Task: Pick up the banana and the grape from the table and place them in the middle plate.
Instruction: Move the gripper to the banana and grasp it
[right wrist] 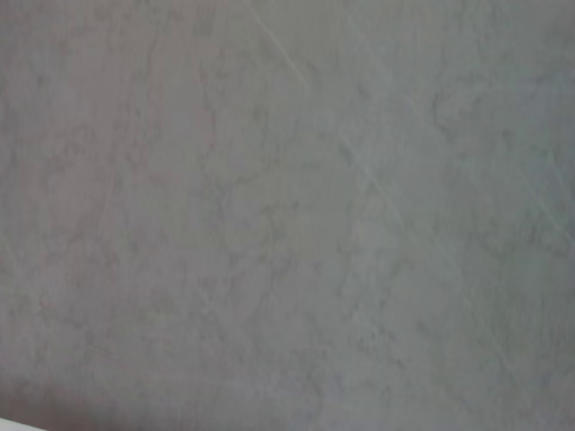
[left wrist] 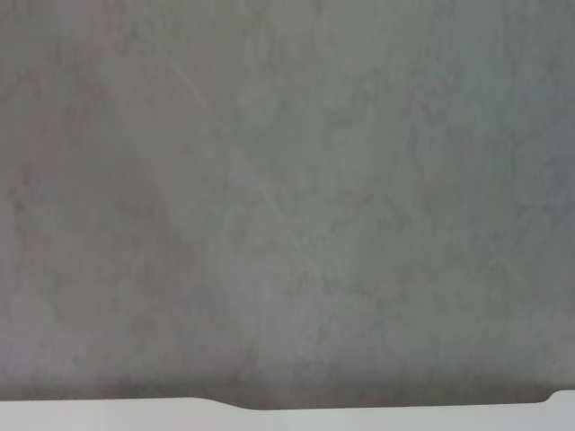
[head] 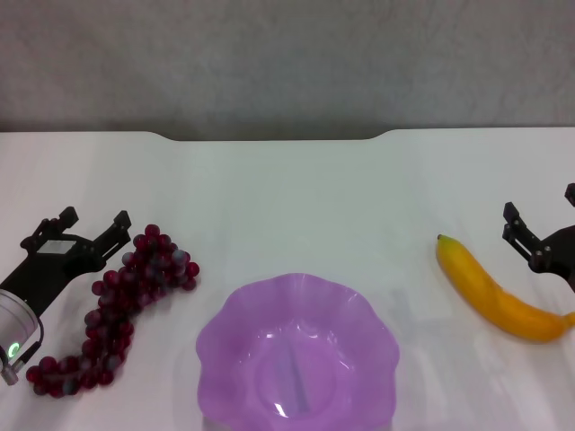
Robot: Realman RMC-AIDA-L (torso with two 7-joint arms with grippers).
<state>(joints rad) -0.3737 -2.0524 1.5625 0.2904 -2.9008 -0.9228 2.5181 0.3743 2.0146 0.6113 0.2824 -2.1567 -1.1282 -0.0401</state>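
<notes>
Fruit shows only overhead — left tool [head: 92,224] open beside grape [head: 117,310]; right tool open too.

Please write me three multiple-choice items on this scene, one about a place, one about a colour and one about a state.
1. Where does the banana lie?
A. On the table, on the robot's right of the middle plate
B. Inside the plate
C. Beside the grape

2. What colour is the plate?
A. Green
B. Translucent purple
C. White

3. What state is the left gripper in?
A. Shut on the grape
B. Open, just left of the grape
C. Holding the banana

Answers:
1. A: the head view shows the banana on the white tabletop to the plate's right, near the right gripper.
2. B: its scalloped dish is see-through purple.
3. B: its two fingers stand apart beside the bunch, gripping nothing.
</notes>
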